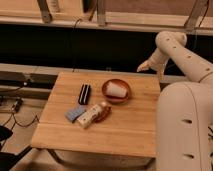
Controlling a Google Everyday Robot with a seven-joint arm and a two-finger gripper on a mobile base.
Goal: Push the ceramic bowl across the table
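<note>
- The bowl point(119, 99) is seen right of centre on the desk point(125, 132), toward the far edge, with a white cup point(115, 89) lying inside it.
- The tool point(144, 65) is held at the upper right of the frame, near the desk's far right corner and well apart from the bowl. It is open.
- The approach is judged to be the step in hand, with no contact made yet.
- Next, the tool must be lowered to rim level beside the bowl and a steady push applied, with the black block point(84, 94) to be avoided.
- No long axis is offered: the bowl is round, opening upward.
</note>
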